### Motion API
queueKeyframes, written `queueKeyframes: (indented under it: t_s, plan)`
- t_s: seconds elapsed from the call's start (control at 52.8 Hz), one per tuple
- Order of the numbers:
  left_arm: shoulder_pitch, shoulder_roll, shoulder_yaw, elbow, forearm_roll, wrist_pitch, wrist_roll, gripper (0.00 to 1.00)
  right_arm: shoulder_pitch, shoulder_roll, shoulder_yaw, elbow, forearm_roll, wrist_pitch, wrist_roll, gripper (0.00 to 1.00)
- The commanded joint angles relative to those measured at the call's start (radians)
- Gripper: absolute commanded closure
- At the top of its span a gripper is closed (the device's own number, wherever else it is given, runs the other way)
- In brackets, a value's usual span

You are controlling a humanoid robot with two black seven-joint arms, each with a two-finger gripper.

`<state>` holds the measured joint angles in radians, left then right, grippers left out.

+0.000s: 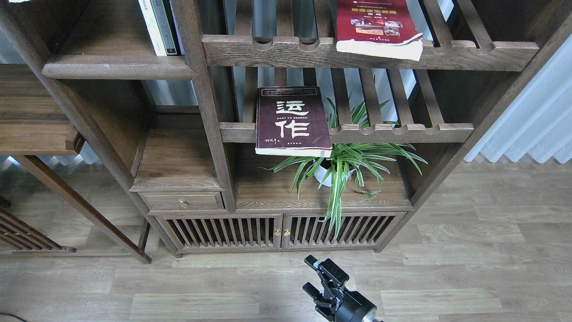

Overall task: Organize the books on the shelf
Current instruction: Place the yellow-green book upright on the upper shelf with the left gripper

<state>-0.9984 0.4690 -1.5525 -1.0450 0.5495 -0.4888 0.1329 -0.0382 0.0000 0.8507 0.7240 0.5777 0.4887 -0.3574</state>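
Observation:
The dark maroon book point(292, 121) with big white characters lies flat on the middle slatted rack, its front end overhanging the rail. The red book point(376, 27) with small photos lies flat on the upper slatted rack, also overhanging. The yellow-green book is out of view except for a pale sliver at the top left corner point(13, 1). The solid dark-brown shelf point(116, 69) with a rounded front edge is at the upper left, its front part bare. My right gripper point(314, 275) is low over the floor at the bottom centre, open and empty. My left gripper is out of view.
Thin white and dark-spined books point(158, 27) stand upright at the shelf's right end against a post. A potted spider plant point(344, 167) stands under the maroon book. A small drawer point(181, 201) and slatted cabinet doors point(277, 230) are below. A white curtain point(532, 116) hangs at right.

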Motion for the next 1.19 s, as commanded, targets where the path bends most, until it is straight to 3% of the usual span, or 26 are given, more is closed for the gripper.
queueKeyframes:
  t_s: [0.0,0.114,0.133,0.265,0.549,0.7,0.909,1.174]
  plan:
    - [-0.022,-0.021,0.014,0.049,0.004,0.000,-0.065,0.96,-0.002,0.000,-0.001,0.002,0.001,0.000,0.000,0.00]
    - [-0.028,-0.040,0.026,0.076,0.006,0.000,-0.098,0.96,-0.002,0.000,0.001,0.002,0.001,0.000,0.000,0.00]
    - [-0.029,-0.053,0.026,0.092,0.006,0.000,-0.120,0.96,-0.002,0.000,0.001,0.002,0.002,0.000,0.000,0.00]
    - [-0.032,-0.072,0.035,0.120,0.007,0.000,-0.176,0.95,-0.002,0.000,0.001,0.002,0.002,0.000,0.000,0.00]
    - [-0.037,-0.101,0.103,0.140,0.013,0.000,-0.230,0.96,0.000,0.000,0.001,0.002,0.002,0.000,0.000,0.00]
    - [-0.051,-0.110,0.134,0.180,0.111,0.002,-0.329,0.96,0.000,0.000,0.001,0.002,0.002,0.000,0.000,0.00]
    - [-0.043,-0.138,0.132,0.206,0.161,0.026,-0.404,0.96,0.000,0.000,0.001,0.003,0.002,0.000,0.000,0.00]
    - [-0.045,-0.208,0.131,0.315,0.176,0.045,-0.576,0.95,-0.002,0.000,0.001,0.005,0.004,0.000,0.000,0.00]
